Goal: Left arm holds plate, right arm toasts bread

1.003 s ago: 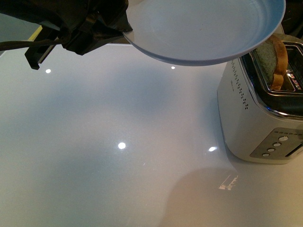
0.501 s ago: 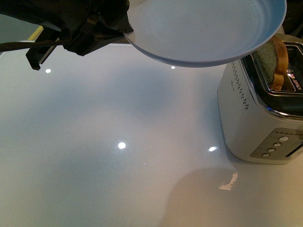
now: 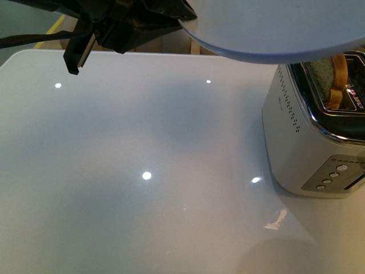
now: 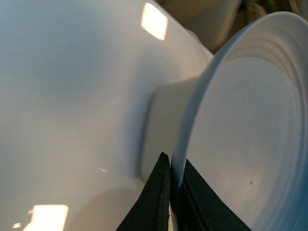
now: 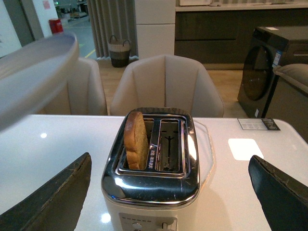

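Front view: the plate has gone up and to the right since a second ago. It is now seen at a slant, overhanging the top of the toaster. The left claw moved with it and is clamped on the plate's rim. The bread is unchanged, sticking up out of its slot. Likely the plate is soon to be lowered toward the bench. The bench is below.

Left wrist view: both fingers pinch the plate's rim, and the plate is held off the bench.

Right wrist view: the right claw is wide apart and empty, facing the toaster. The bread stands upright in one slot; the other slot is empty. The plate edge is near the toaster and could crowd the right claw's reach. Chairs stand behind.
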Controlling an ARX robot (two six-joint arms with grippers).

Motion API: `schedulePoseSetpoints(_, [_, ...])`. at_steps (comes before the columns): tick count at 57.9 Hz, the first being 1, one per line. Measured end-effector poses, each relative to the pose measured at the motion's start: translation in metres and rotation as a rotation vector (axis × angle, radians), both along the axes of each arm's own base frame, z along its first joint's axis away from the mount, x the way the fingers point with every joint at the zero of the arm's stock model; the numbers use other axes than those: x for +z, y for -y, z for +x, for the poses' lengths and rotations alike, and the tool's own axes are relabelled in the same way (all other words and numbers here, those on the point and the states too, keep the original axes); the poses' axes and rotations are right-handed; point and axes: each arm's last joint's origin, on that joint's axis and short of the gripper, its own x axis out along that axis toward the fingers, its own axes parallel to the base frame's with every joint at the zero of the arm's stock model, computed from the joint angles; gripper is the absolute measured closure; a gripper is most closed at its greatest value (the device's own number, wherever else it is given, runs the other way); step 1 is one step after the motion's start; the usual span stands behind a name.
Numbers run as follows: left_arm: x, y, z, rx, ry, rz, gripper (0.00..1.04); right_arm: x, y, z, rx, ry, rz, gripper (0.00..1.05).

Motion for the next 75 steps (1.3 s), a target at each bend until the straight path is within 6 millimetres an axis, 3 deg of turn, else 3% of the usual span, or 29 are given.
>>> schedulePoseSetpoints(6, [-0.001, -0.004, 0.001, -0.003, -0.014, 0.002, 1.02, 0.0, 0.0, 0.0, 0.0, 0.001, 0.0, 0.09])
schedulePoseSetpoints(15, [0.003, -0.033, 0.007, 0.04, -0.02, 0.029, 1.02, 0.0, 0.0, 0.0, 0.0, 0.001, 0.0, 0.09])
schedulePoseSetpoints(27, [0.011, -0.1, 0.022, 0.159, 0.021, 0.125, 1.02, 0.0, 0.0, 0.0, 0.0, 0.001, 0.0, 0.09])
schedulePoseSetpoints(35, [0.0, -0.153, 0.035, 0.246, 0.035, 0.248, 1.02, 0.0, 0.0, 0.0, 0.0, 0.001, 0.0, 0.09])
schedulePoseSetpoints(43, [-0.033, -0.203, 0.048, 0.31, -0.004, 0.362, 1.02, 0.0, 0.0, 0.0, 0.0, 0.001, 0.0, 0.09])
schedulePoseSetpoints(53, [-0.088, -0.239, 0.052, 0.354, -0.11, 0.451, 1.02, 0.0, 0.0, 0.0, 0.0, 0.001, 0.0, 0.09])
schedulePoseSetpoints(63, [-0.139, -0.256, 0.043, 0.357, -0.177, 0.506, 1.02, 0.0, 0.0, 0.0, 0.0, 0.001, 0.0, 0.09])
schedulePoseSetpoints(75, [-0.169, -0.256, 0.031, 0.34, -0.18, 0.477, 1.02, 0.0, 0.0, 0.0, 0.0, 0.001, 0.0, 0.09])
